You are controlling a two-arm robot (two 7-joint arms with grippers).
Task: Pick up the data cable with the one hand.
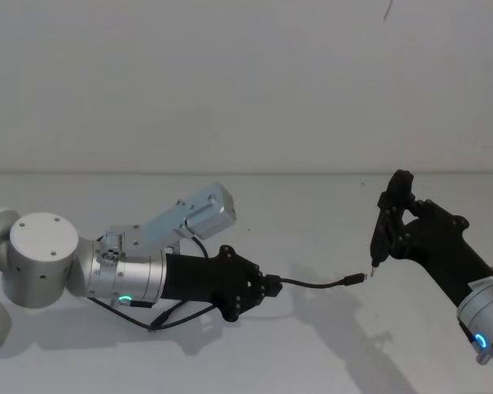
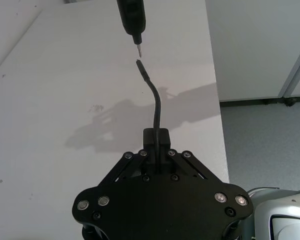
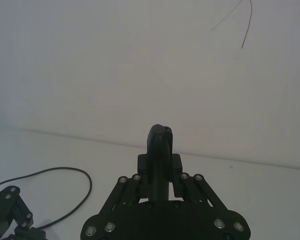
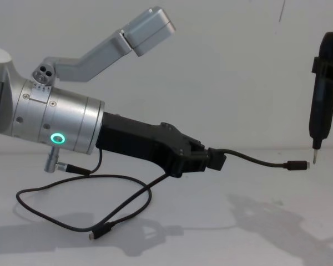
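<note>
**Even, soft light on a white table**

All 4 views are bright and low in contrast. The table [image 4: 222,233] and the wall [image 1: 246,82] read nearly the same pale grey, with no glare on either. Light comes from above: the left gripper [image 4: 213,159] throws a soft, blurred shadow [image 4: 266,213] onto the table beneath it, and the right arm's shadow [image 2: 140,117] in the left wrist view is grey with loose edges. The cable [image 4: 116,205] casts a faint shadow close beside itself. A green ring [image 4: 57,138] glows on the left arm. The right wrist view is dimmer and slightly hazy, its gripper [image 3: 160,155] nearly a flat black silhouette.
</note>
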